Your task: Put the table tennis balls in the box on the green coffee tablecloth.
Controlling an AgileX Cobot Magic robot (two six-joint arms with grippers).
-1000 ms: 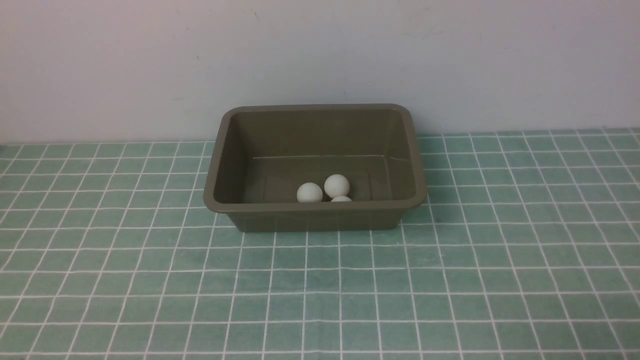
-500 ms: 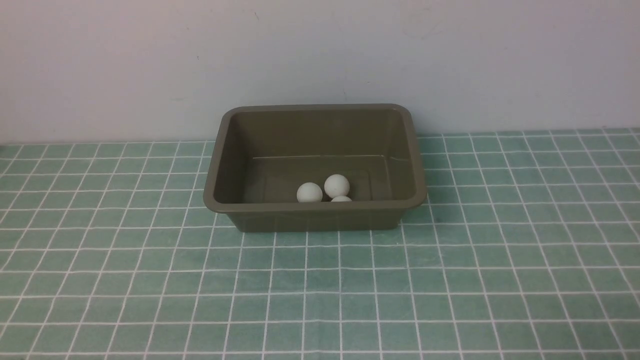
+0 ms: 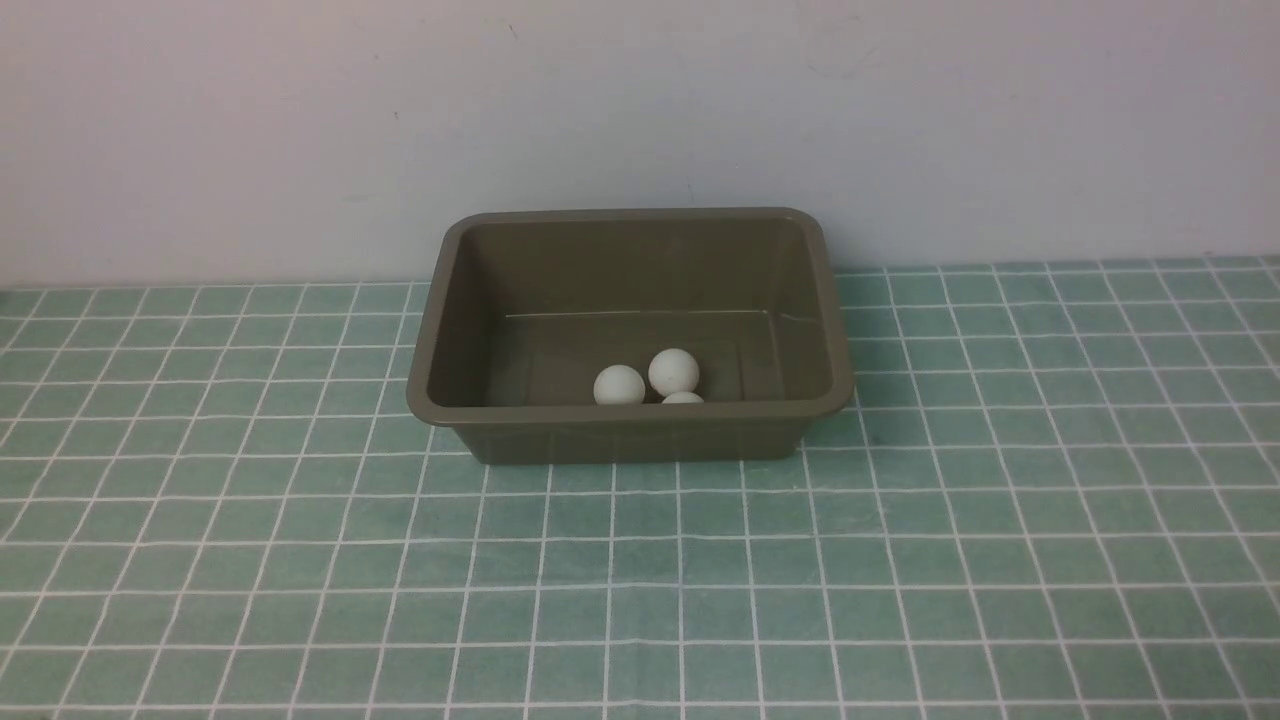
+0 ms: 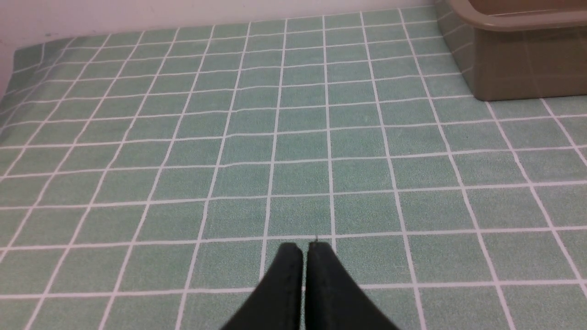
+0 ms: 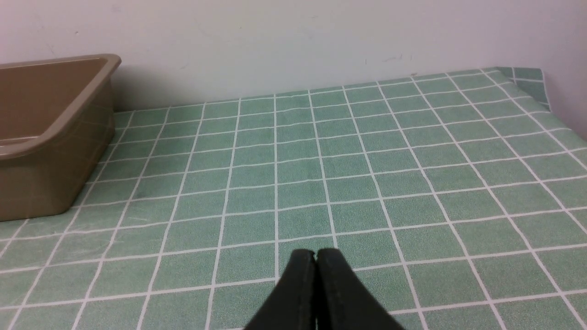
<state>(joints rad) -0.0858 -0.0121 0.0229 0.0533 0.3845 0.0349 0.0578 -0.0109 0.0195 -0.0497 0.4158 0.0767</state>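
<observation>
The olive-brown box (image 3: 450,300) stands on the green coffee tablecloth (image 3: 640,570) near the back wall. Three white table tennis balls lie inside it near the front wall: one (image 3: 619,385), a second (image 3: 673,371) and a third (image 3: 683,398) half hidden by the rim. No arm shows in the front view. In the left wrist view my left gripper (image 4: 305,250) is shut and empty above the cloth (image 4: 275,137), with a corner of the box (image 4: 518,59) far off. My right gripper (image 5: 315,255) is shut and empty too, the box (image 5: 46,151) off to one side.
A pale wall (image 3: 640,120) rises right behind the box. The cloth's edge and folded corner (image 5: 527,75) show by the wall in the right wrist view, and its other edge (image 4: 18,59) in the left wrist view.
</observation>
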